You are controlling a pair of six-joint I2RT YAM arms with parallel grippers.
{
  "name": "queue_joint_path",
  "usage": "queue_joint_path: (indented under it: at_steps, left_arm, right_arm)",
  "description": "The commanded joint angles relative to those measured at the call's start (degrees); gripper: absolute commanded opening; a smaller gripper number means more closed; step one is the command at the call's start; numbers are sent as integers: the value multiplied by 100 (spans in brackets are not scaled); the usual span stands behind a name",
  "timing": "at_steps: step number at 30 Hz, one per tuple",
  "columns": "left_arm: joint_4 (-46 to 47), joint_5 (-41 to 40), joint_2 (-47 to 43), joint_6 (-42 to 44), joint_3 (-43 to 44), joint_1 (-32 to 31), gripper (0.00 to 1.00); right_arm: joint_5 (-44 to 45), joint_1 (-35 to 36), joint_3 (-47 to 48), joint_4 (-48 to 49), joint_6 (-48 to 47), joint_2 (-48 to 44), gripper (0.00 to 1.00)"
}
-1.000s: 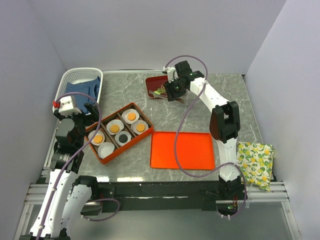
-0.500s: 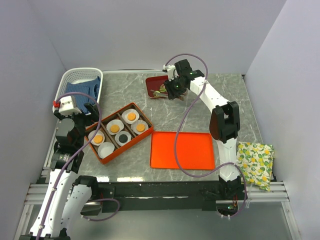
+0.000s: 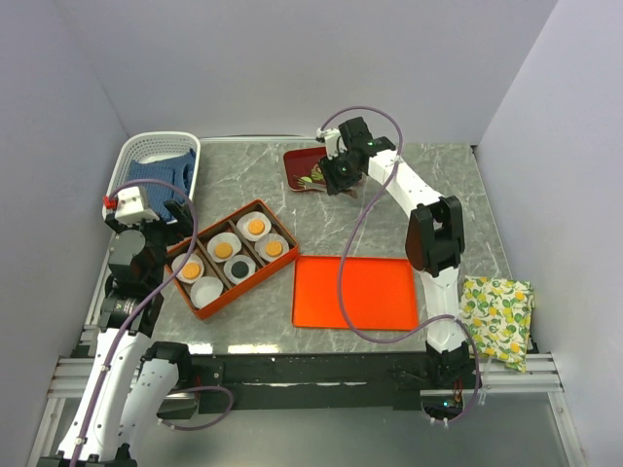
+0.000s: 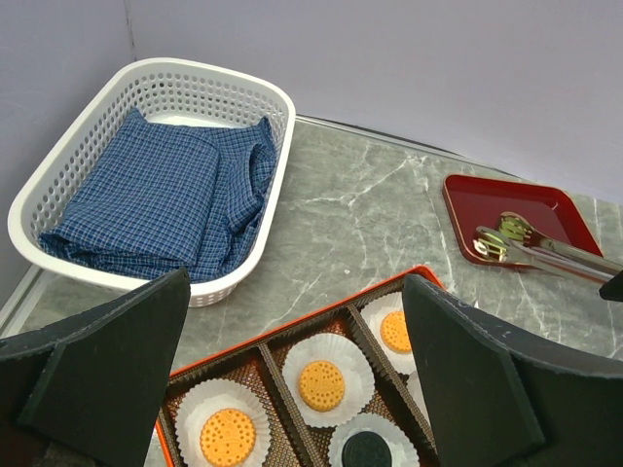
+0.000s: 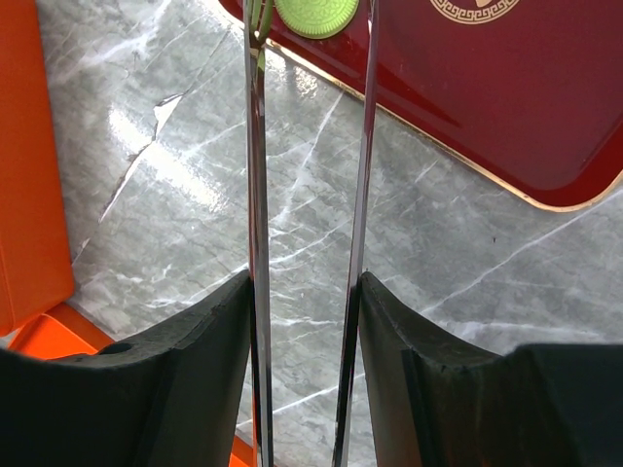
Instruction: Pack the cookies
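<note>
Four orange cookies point(image 3: 256, 227) and one black cookie point(image 3: 239, 267) lie in white paper cups in the orange divided box point(image 3: 282, 270). They also show in the left wrist view point(image 4: 321, 384). The green cookie point(image 5: 316, 15) lies on the small red tray point(image 5: 506, 97), between the tips of the metal tongs point(image 5: 255, 195). My right gripper point(image 5: 304, 292) is shut on the tongs, over the tray's near edge point(image 3: 341, 175). My left gripper point(image 4: 292, 389) is open and empty above the box.
One paper cup point(image 3: 206, 291) in the box is empty. An orange lid point(image 3: 355, 292) lies flat to the right of the box. A white basket point(image 4: 156, 88) with a blue cloth stands at the back left. A lemon-print cloth point(image 3: 496, 311) lies at the right edge.
My right gripper with the tongs has shifted slightly over the red tray. The left arm has not moved.
</note>
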Motion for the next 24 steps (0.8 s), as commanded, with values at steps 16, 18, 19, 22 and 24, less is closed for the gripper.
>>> queue_joint_path:
  at_steps: [16, 18, 19, 22, 24]
  left_arm:
    - [235, 104, -21, -13, 34, 11, 96]
    - [235, 96, -12, -13, 26, 11, 97]
    - [235, 104, -20, -13, 34, 11, 96]
    - [235, 96, -21, -13, 26, 11, 97]
    - [235, 104, -21, -13, 34, 11, 97]
  right_arm:
    - [189, -36, 333, 90, 46, -246, 34]
    - [206, -44, 324, 107, 46, -307, 33]
    - [215, -44, 324, 125, 29, -351, 33]
    - [224, -62, 289, 151, 29, -421, 33]
    - [233, -71, 289, 151, 29, -457, 33]
